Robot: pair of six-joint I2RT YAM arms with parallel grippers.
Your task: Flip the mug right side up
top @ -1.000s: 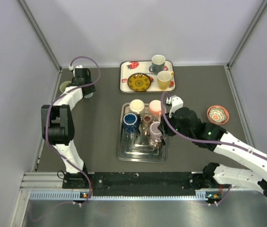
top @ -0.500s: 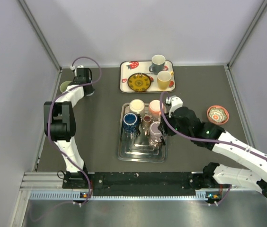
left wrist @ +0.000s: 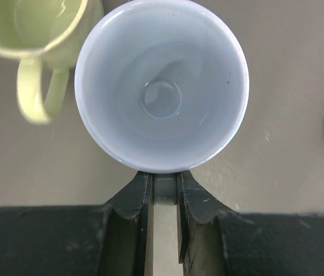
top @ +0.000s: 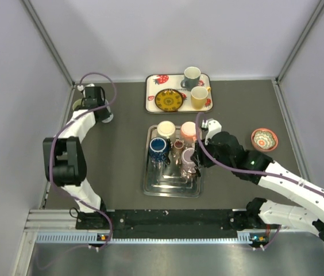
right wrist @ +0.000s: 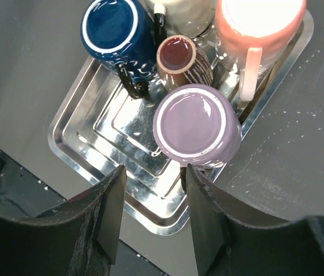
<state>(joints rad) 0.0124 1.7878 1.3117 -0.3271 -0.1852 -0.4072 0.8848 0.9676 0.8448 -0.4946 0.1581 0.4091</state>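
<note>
The pale blue mug (left wrist: 161, 86) sits mouth-up just ahead of the left gripper (left wrist: 163, 183), which is clamped on its handle, so it seems righted bar release; the lilac mug (right wrist: 195, 123) lies bottom-up in the tray (right wrist: 90, 150), just beyond the parted jaws of the right gripper (right wrist: 154, 175).

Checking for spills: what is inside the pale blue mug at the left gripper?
Nothing: the pale blue mug shows only its bare glazed floor and walls. Whatever lies beneath it is covered by the mug itself.
</note>
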